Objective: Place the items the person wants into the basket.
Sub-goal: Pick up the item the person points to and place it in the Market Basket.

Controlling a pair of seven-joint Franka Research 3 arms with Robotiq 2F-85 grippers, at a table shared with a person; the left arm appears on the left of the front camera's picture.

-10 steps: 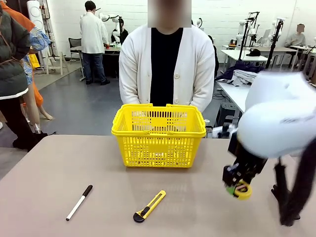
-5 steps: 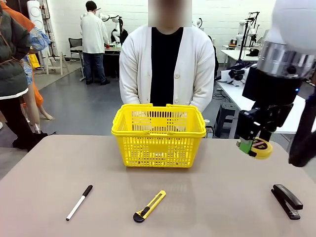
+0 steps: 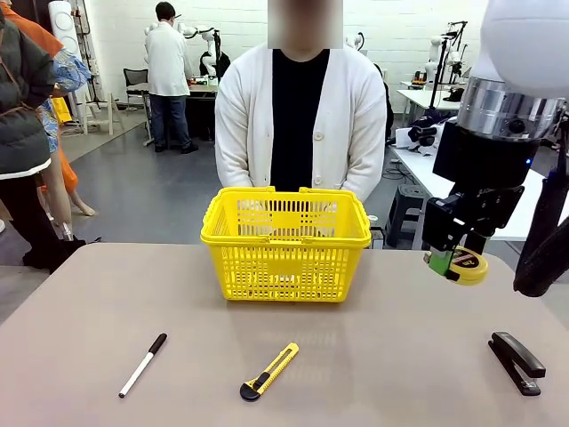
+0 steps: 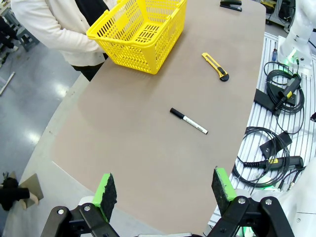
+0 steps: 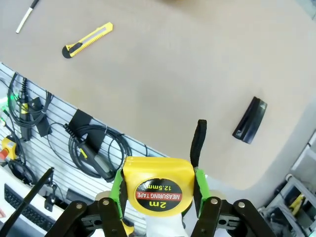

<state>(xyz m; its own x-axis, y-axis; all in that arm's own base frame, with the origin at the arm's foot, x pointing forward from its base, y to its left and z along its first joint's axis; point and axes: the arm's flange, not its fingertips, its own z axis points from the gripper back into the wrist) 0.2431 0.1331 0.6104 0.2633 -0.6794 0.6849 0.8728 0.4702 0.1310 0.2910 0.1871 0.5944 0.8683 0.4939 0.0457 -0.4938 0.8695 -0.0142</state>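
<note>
My right gripper [image 3: 450,261] hangs in the air to the right of the yellow basket [image 3: 284,245], shut on the yellow-and-black tape measure [image 3: 467,266]. In the right wrist view the tape measure [image 5: 158,190] sits clamped between the green pads [image 5: 117,190], label facing the camera. The black stapler [image 3: 516,362] lies on the table at the front right, below that gripper. The person [image 3: 300,116] in a white cardigan stands behind the basket. My left gripper [image 4: 164,187] is open with nothing between its fingers, high over the table's left end, far from the basket [image 4: 140,24].
A white marker with a black cap [image 3: 143,365] lies at the front left. A yellow utility knife [image 3: 268,371] lies at the front middle. Bare table surrounds both. Cables hang on a slatted panel [image 5: 74,133] beyond the table's near edge.
My right gripper has risen from low over the front right of the table, carrying the tape measure up. The stapler has come into view.
</note>
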